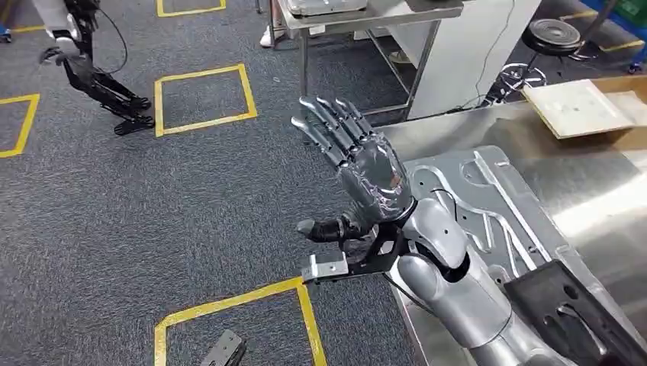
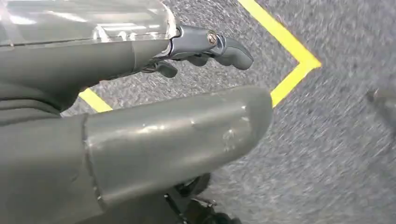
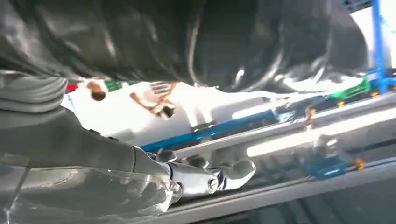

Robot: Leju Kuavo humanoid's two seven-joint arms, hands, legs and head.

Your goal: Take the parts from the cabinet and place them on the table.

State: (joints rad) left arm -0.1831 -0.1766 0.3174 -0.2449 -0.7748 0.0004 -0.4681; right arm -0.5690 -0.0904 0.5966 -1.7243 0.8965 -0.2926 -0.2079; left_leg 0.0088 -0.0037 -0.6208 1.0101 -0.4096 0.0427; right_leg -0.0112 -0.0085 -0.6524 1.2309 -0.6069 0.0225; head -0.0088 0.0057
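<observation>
While the right hand [image 1: 358, 160] hangs raised over the carpet [image 1: 152, 213], both parts sit on its arm side, at the table [image 1: 603, 191].

R hand: fingers straight and a little apart, thumb out to the side, nothing in it; in the left wrist view, yellow tape [image 2: 289, 60] on the floor beyond the L fingertips. The silver sheet part [image 1: 488, 206] lies flat on the table just behind the wrist, partly under the forearm. The black part [image 1: 572, 313] is further back along the arm, over the silver one's near end; can't tell if it rests there. R hand [image 3: 205, 179]: fingers [image 3: 233, 172] show in a blurred right wrist view w/ a dark glossy surface close by. Cardboard box [image 1: 580, 107] at the table's far end, well apart from the R hand.
</observation>
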